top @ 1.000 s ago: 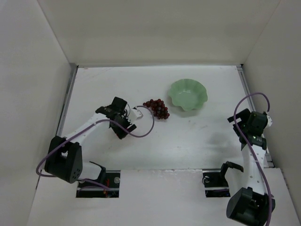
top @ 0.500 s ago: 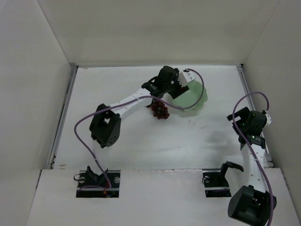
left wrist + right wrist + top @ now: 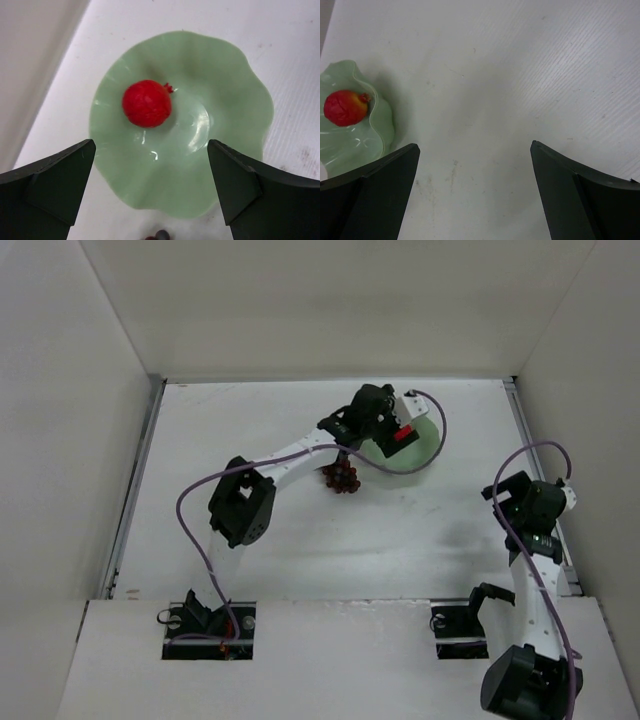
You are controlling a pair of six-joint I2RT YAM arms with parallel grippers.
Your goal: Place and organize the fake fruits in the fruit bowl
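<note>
White table [image 3: 300, 60]; scalloped mint bowl [image 3: 235, 100] holds 1 red fruit [image 3: 147, 103].

Top view overhead, far; both wrist views downward, near, sharing bowl [image 3: 240, 85], red fruit [image 3: 147, 103].

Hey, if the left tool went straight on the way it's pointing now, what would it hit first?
Most likely the mint-green bowl. The open left tool points down into it, and the red fruit lies just off its line. Depth is unclear, so it might touch the fruit first.
</note>
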